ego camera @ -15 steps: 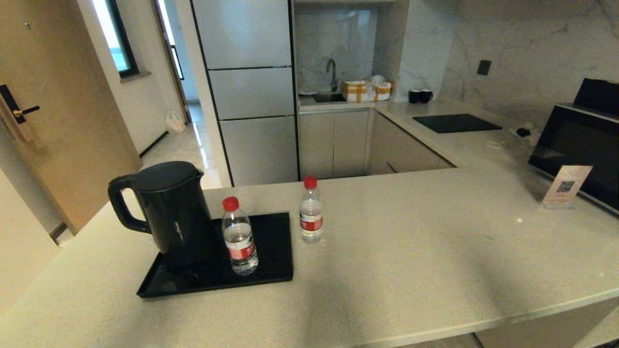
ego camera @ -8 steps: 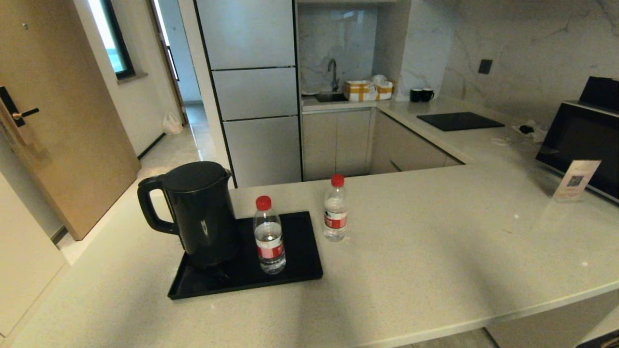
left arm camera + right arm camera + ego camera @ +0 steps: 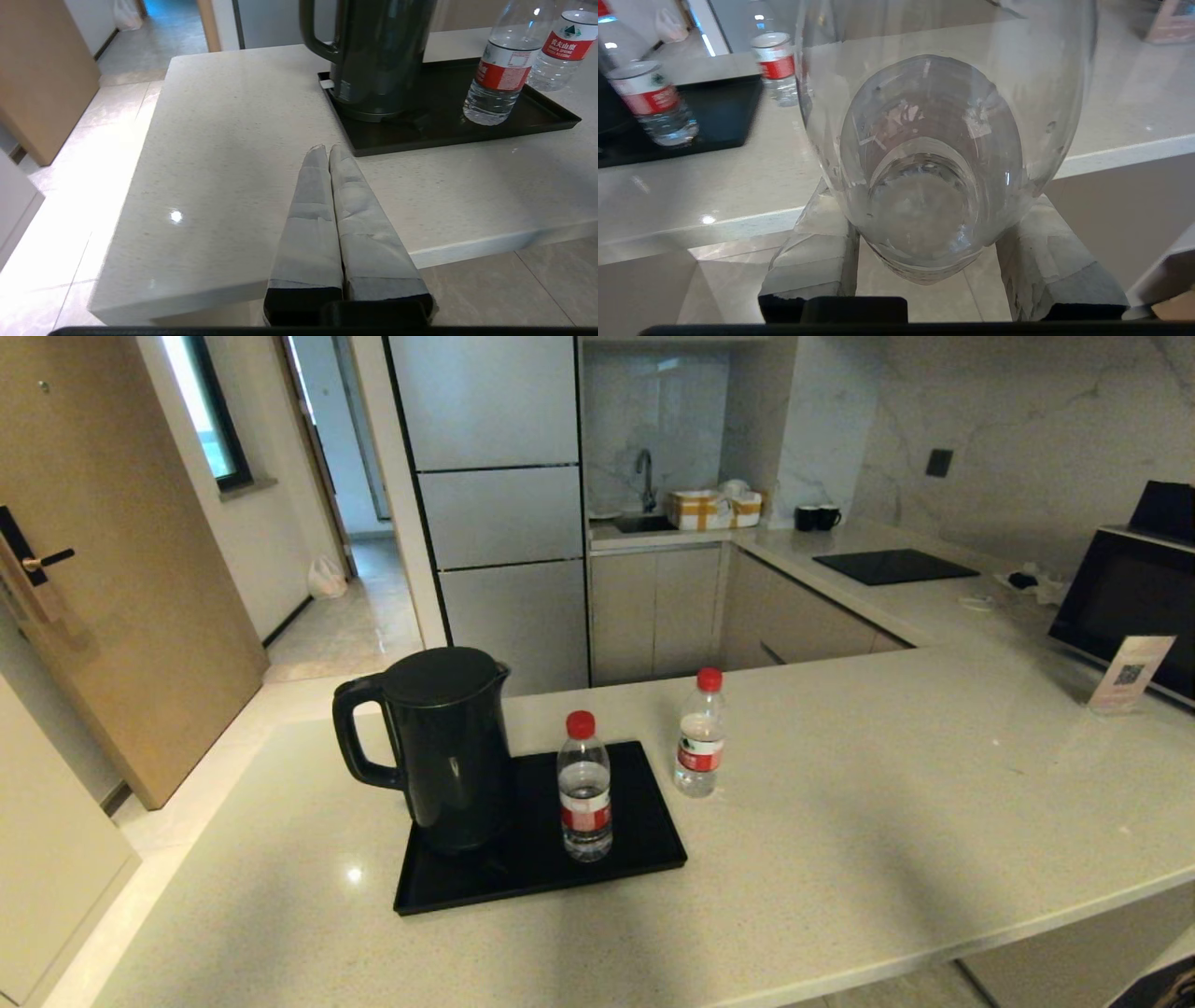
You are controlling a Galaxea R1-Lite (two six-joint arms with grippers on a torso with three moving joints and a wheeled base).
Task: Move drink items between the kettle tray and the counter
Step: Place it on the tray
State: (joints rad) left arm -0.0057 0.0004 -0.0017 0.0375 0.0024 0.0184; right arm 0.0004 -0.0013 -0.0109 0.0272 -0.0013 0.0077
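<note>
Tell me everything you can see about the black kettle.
The kettle is black, smooth and faintly glossy, probably plastic, with a flat closed lid, a small spout and a looped handle pointing toward the doorway side. It stands upright on the left part of the black tray, taller than the red-capped water bottle that stands beside it on the tray, apart from it. Nothing grips it.
</note>
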